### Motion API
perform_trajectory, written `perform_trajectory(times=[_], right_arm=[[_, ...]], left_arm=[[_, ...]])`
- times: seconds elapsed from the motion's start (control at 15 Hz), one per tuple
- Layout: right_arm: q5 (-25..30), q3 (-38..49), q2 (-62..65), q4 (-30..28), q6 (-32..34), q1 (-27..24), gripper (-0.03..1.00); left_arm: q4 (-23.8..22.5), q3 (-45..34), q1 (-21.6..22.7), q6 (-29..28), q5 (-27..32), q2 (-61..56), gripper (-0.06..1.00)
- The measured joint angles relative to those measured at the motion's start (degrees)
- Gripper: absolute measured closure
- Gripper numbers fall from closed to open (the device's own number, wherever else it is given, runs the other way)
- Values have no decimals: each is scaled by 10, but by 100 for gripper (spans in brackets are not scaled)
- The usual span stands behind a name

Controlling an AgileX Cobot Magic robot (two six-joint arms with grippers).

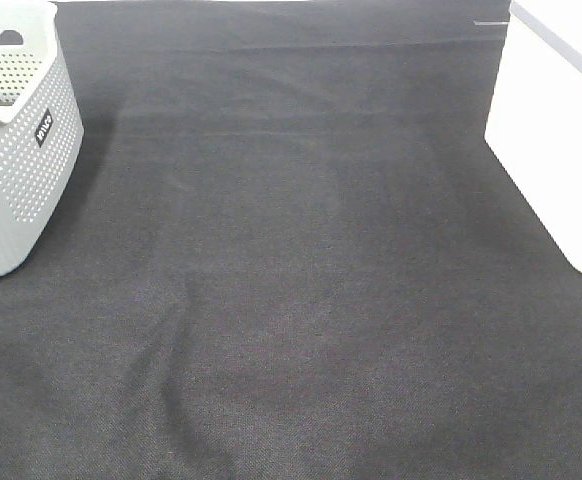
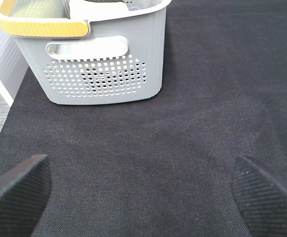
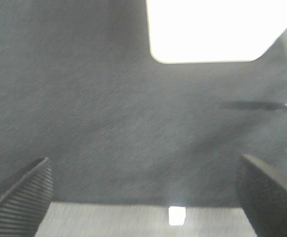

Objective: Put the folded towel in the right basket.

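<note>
No folded towel shows on the dark cloth. The right basket [image 1: 556, 140] is plain white and stands at the right edge of the exterior view. It also shows in the right wrist view [image 3: 217, 29], some way ahead of my right gripper [image 3: 143, 162], which is open and empty over the cloth. My left gripper [image 2: 139, 163] is open and empty, a short way in front of a grey perforated basket [image 2: 104, 64]. Neither gripper shows in the exterior view. Something pale [image 2: 84, 6] lies inside the grey basket; I cannot tell what it is.
The grey basket [image 1: 21, 150] stands at the far left and has a yellow handle [image 2: 40, 27]. A dark, slightly wrinkled cloth [image 1: 291, 300] covers the table. The cloth's edge and a small white square [image 3: 177, 215] show in the right wrist view.
</note>
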State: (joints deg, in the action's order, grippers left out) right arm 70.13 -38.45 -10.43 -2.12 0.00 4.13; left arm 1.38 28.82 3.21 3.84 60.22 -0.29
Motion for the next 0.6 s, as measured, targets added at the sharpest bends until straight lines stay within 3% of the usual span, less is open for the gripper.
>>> perform_trajectory(times=[0.2, 0.47, 0.6], right_arm=[[1, 21, 92, 7, 0, 0, 0], [-3, 94, 107, 41, -29, 0, 0], [-37, 108, 107, 53, -30, 0, 0]], left_arm=[[1, 0, 0, 0, 0, 0, 3], [5, 0, 0, 0, 0, 0, 3], [5, 0, 0, 0, 0, 0, 3]])
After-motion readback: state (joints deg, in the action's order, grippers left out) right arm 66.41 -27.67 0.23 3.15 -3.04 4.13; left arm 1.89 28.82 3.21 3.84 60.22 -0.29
